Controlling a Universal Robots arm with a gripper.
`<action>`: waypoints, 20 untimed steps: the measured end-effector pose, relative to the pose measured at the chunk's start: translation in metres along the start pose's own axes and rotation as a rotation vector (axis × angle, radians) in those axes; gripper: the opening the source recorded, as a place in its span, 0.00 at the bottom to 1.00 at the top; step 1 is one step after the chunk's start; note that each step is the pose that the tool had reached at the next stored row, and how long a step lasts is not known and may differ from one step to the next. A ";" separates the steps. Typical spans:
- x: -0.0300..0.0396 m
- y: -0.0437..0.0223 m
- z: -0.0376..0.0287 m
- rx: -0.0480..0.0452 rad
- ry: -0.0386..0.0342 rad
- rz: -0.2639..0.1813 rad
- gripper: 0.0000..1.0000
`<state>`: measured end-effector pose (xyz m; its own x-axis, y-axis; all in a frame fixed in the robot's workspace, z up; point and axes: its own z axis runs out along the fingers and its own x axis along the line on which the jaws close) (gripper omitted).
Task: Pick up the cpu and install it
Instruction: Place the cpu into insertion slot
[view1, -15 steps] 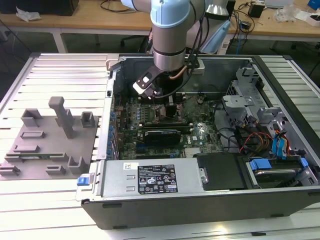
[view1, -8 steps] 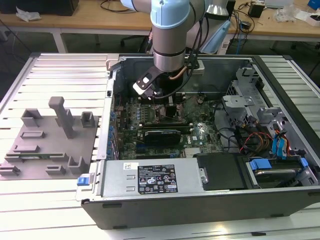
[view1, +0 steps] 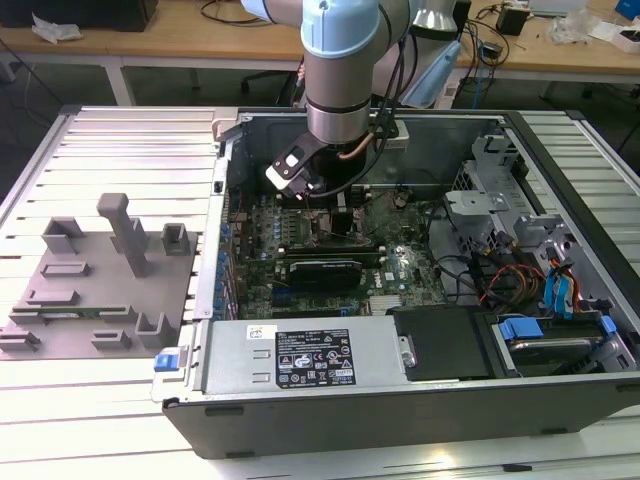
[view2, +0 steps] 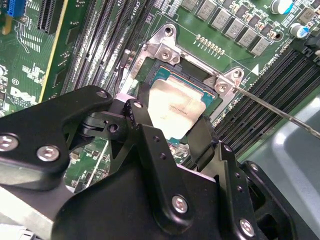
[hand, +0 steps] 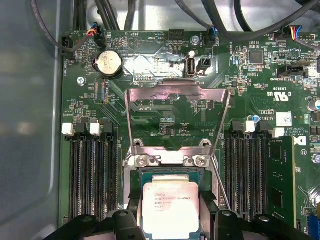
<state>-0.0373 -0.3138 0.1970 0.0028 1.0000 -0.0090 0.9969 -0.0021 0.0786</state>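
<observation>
The cpu (view2: 175, 107) (hand: 170, 205) is a small square chip with a silvery top. It lies level in the black-framed socket (view2: 212, 102) on the green motherboard (hand: 165, 105). My gripper (view2: 170, 125) (hand: 171, 220) is low over it, with one black finger (view2: 137, 117) against one edge and the other against the opposite edge, shut on the chip. The socket's metal load plate (hand: 177, 117) stands raised, and its thin lever (view2: 280, 107) sticks out to the side. In the exterior view the arm (view1: 340, 70) reaches down into the open computer case (view1: 400, 410).
Memory slots (hand: 92, 170) flank the socket on both sides. A grey fixture plate (view1: 95, 290) with upright posts lies at the exterior view's left of the case. The power supply (view1: 300, 355), drive cage (view1: 540, 250) and loose cables crowd the case's near and right parts.
</observation>
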 end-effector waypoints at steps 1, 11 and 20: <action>0.0000 0.0000 0.0001 0.0000 0.0000 0.000 0.54; 0.0000 -0.0001 0.0009 0.0000 -0.0001 0.000 0.54; 0.0000 -0.0001 0.0011 0.0000 -0.0001 0.000 0.62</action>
<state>-0.0373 -0.3138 0.1959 0.0028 1.0000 -0.0091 0.9969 -0.0021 0.0786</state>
